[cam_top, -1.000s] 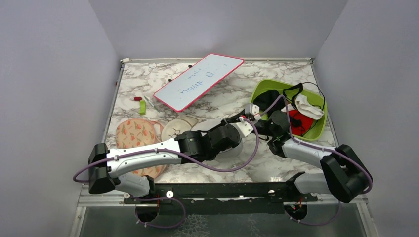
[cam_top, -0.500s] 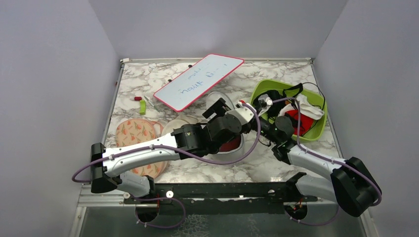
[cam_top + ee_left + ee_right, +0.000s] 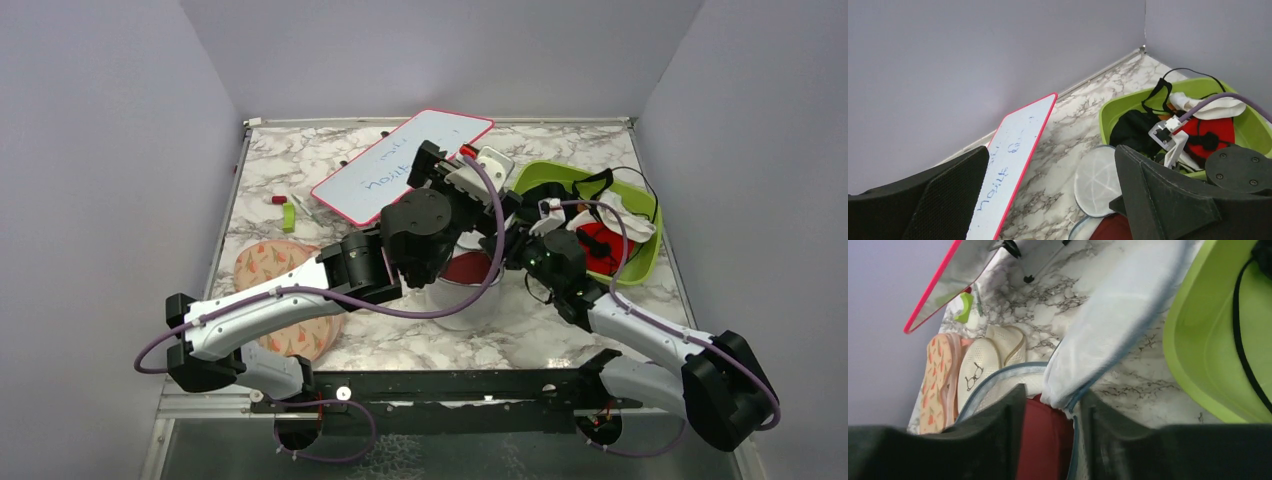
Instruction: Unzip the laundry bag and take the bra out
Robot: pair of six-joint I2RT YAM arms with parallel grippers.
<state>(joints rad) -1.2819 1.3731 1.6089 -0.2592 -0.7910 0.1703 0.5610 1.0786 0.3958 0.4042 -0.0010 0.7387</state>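
The laundry bag point(image 3: 470, 308) stands at the table's middle, a white mesh drum with its round lid point(image 3: 1097, 180) flipped back toward the green bin. The dark maroon bra point(image 3: 468, 268) lies exposed inside it. My left gripper point(image 3: 440, 168) hangs high above the bag near the whiteboard, open wide and empty point(image 3: 1050, 150). My right gripper point(image 3: 503, 252) reaches in from the right at the bag's mouth. In the right wrist view its fingers point(image 3: 1053, 392) stand partly apart over the bra point(image 3: 1045, 440), and the lid's hinge end point(image 3: 1068, 400) and blue zip edge hang beside the right finger.
A red-framed whiteboard point(image 3: 400, 165) lies at the back. A green bin point(image 3: 652, 262) at the right holds red-and-black, black and white garments. A peach floral pouch point(image 3: 268, 268) and beige pouches point(image 3: 978, 365) lie left of the bag. A small green piece point(image 3: 288, 216) sits by the left wall.
My left gripper opened and rose up and back from the bag. The lid is flipped open and the bra shows. My right gripper moved down at the bag's mouth.
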